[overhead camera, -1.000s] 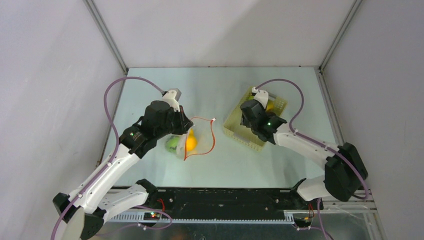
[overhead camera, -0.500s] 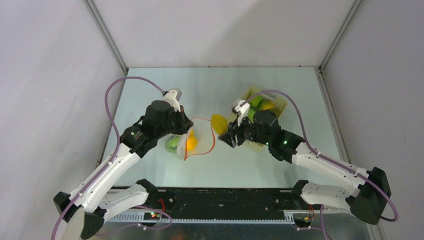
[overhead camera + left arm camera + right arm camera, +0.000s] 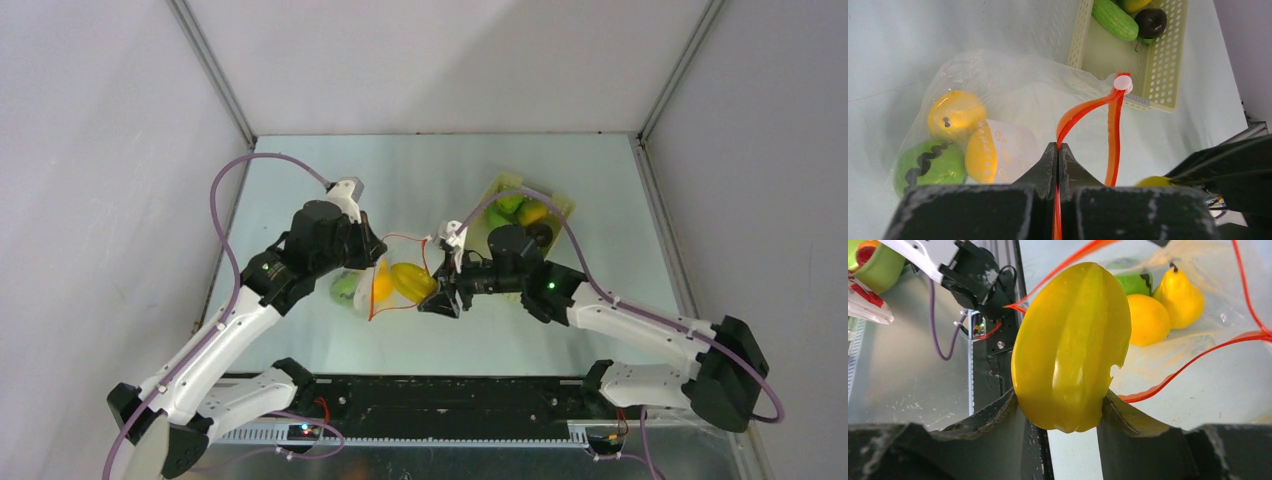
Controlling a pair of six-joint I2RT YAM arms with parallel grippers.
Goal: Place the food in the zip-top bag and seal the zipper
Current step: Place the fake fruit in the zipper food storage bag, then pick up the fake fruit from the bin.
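Top external view: zip-top bag (image 3: 362,300) lies on the table (image 3: 300,180), left of centre, mouth facing the right edge.
Left gripper (image 3: 1058,150): jaws fully closed, pinching the zipper (image 3: 1082,107) and lifting the mouth open.
Right gripper (image 3: 1063,410): fingers clamped on a yellow star fruit (image 3: 1070,340), at the bag's opening.
Food in bag: green fruit (image 3: 928,167), yellow pear (image 3: 955,114), orange fruit (image 3: 979,157).
Basket (image 3: 1075,35): toward the far right corner, holding a cucumber (image 3: 1114,19) and a dark purple piece (image 3: 1151,21).

right gripper (image 3: 432,296) clamping yellow starfruit (image 3: 410,281) at zip-top bag (image 3: 357,301) mouth, left gripper (image 3: 371,251) pinching zipper (image 3: 405,236), lattice basket (image 3: 503,183) toward far-right corner
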